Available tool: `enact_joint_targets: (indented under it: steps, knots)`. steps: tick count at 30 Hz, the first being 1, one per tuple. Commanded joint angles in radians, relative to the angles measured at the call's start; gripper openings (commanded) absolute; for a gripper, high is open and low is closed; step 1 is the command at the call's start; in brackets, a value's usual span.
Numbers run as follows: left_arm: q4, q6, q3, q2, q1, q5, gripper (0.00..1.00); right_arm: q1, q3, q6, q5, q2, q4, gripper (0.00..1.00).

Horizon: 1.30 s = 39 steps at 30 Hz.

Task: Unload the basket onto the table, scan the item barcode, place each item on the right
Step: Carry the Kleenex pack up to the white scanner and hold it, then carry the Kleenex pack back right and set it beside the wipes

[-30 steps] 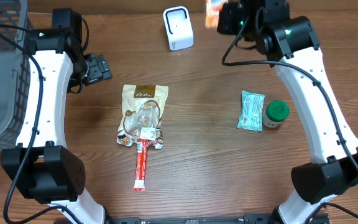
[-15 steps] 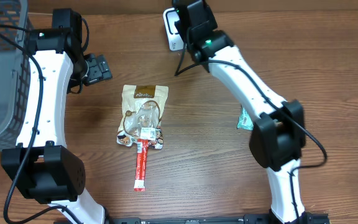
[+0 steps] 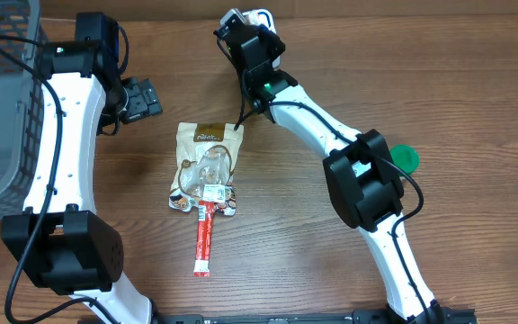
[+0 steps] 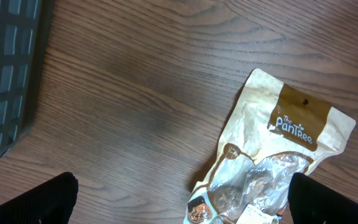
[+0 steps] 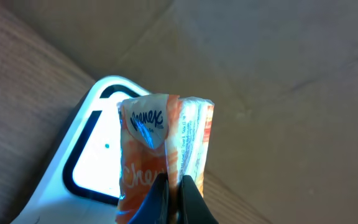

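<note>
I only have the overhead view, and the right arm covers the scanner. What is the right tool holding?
Observer: The right wrist view shows the right tool shut on an orange Kleenex pack.
Operator: Is it at the scanner?
Observer: Yes, the pack sits right in front of the scanner, whose window glows white behind it.
Operator: And the left tool?
Observer: The left wrist view shows the left tool open and empty. The snack pouch lies untouched nearby.
</note>
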Motion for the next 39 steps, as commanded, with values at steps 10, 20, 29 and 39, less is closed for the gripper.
enact_joint_targets:
  steps: [10,20,29,39]
  knots:
    - [0.001,0.001,0.010,0.000,0.004,-0.009,1.00,-0.015,0.016,-0.013,0.000,-0.001,0.014,0.04]
    - [0.001,0.001,0.010,0.000,0.004,-0.009,1.00,-0.015,0.013,0.040,0.001,-0.004,-0.019,0.04]
    - [0.001,0.001,0.010,0.000,0.004,-0.009,1.00,0.023,0.013,0.474,0.040,-0.272,-0.423,0.04]
    - [0.002,0.001,0.010,0.000,0.004,-0.009,1.00,-0.075,-0.020,0.951,-0.424,-0.492,-1.304,0.04]
